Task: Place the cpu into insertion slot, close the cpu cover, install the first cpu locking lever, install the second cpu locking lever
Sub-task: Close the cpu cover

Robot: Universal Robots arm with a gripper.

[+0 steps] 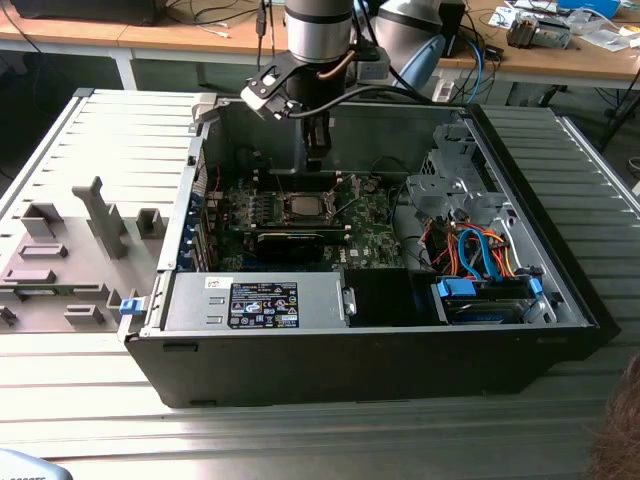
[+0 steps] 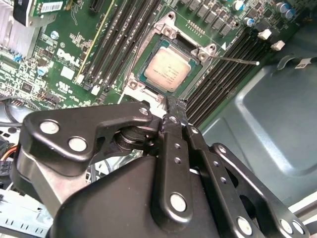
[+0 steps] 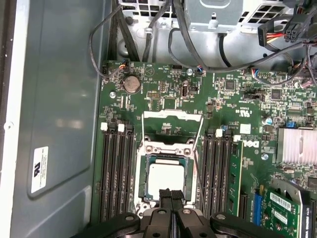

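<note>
Jaws narrow, empty, abv cpu (image 3: 166, 179) in insertion slot (image 3: 148, 148), cpu cover (image 3: 172, 119) up; white sticker (image 3: 39, 168) on case (image 3: 64, 74)

Arm (image 1: 320, 25), upper centre of the exterior view: a silver-grey cylindrical segment ending in a black band. Next to it, towards the exterior view's right, sits a rounded silver joint housing (image 1: 400, 25) with a pale blue cap (image 1: 422, 58). A black cable (image 1: 390, 91) loops out from under the band. A black bracket (image 1: 266, 92) with pale fittings juts towards the exterior view's left.

Gripper (image 1: 316, 155): mostly matt black. The second wrist view shows broad, round-cornered link plates (image 2: 84, 131) and narrow bars, joined by bright silver round-headed pins (image 2: 49, 127). In the first wrist view, the fingers (image 3: 165, 196) are slim, flat-faced and black. No markings noted.
</note>
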